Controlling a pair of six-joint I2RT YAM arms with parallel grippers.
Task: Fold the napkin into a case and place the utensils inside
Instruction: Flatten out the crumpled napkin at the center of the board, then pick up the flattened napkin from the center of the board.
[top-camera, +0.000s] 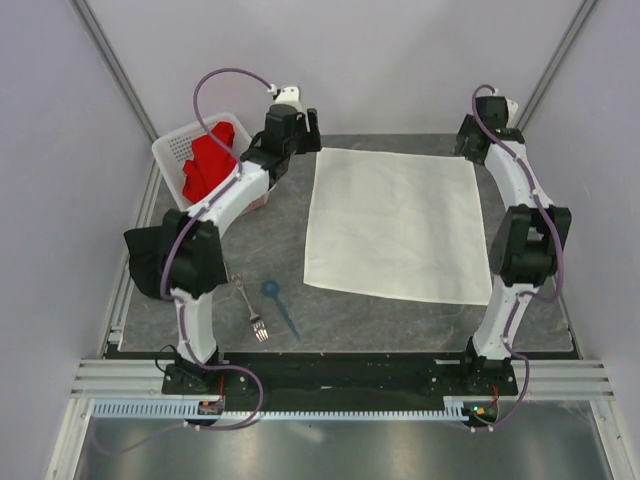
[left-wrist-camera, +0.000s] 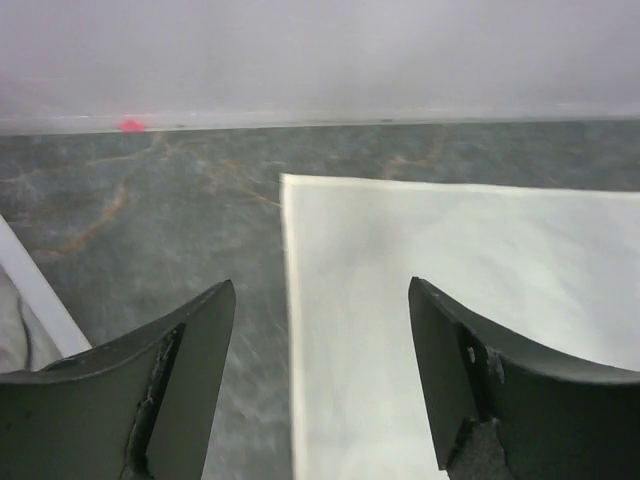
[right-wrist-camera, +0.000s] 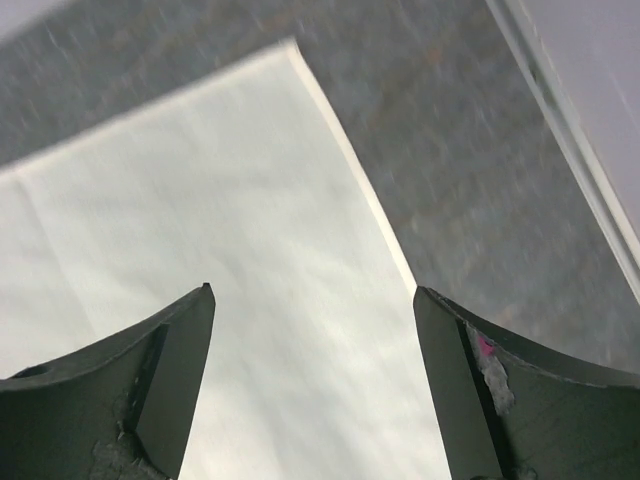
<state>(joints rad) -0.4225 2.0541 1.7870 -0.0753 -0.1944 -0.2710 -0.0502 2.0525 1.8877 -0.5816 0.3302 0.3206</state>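
Cloths, three: one large cream-white fabric napkin (top-camera: 395, 225), one bright red cloth (top-camera: 208, 163), one black cloth (top-camera: 148, 258).

Utensils, two — one thin silver metal fork (top-camera: 250, 308) and one small blue plastic spoon (top-camera: 283, 310) with a round bowl.

Containers: one white perforated plastic basket (top-camera: 172, 150).

Surfaces: one dark grey marbled table (top-camera: 260, 235).

Robot arms, two: one white-and-black left arm (top-camera: 215, 205), one matching right arm (top-camera: 520, 200).

Grippers, two — left gripper (left-wrist-camera: 320, 320) and right gripper (right-wrist-camera: 312, 300). Each wrist view shows two dark curved fingers, four counted in all.
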